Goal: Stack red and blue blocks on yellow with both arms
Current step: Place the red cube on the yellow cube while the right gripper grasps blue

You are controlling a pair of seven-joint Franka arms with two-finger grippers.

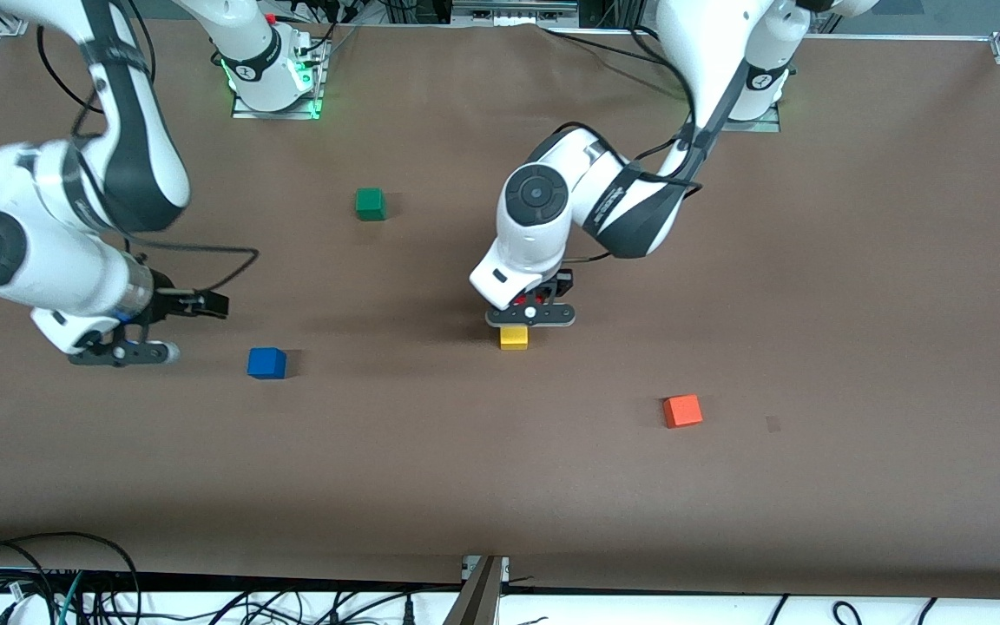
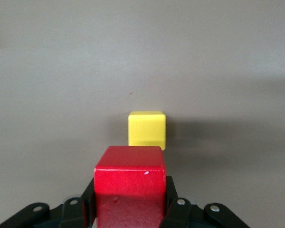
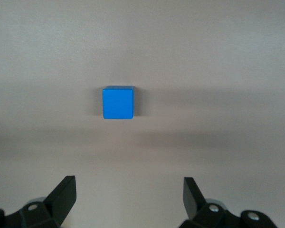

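My left gripper point(image 1: 530, 314) is over the yellow cube point(image 1: 514, 338) in the middle of the table. In the left wrist view it point(image 2: 129, 205) is shut on the red cube point(image 2: 129, 183), which it holds in the air, with the yellow cube point(image 2: 147, 129) on the table below and apart from it. In the front view the hand hides most of the red cube. The blue cube point(image 1: 266, 363) lies toward the right arm's end. My right gripper point(image 1: 122, 351) hangs beside it, open and empty. The right wrist view shows the blue cube point(image 3: 118, 102) clear of the open fingers point(image 3: 64, 195).
A green cube point(image 1: 370, 203) lies farther from the front camera, between the two arm bases. An orange cube point(image 1: 682, 411) lies nearer the front camera, toward the left arm's end. The brown table point(image 1: 856, 304) is bare around them.
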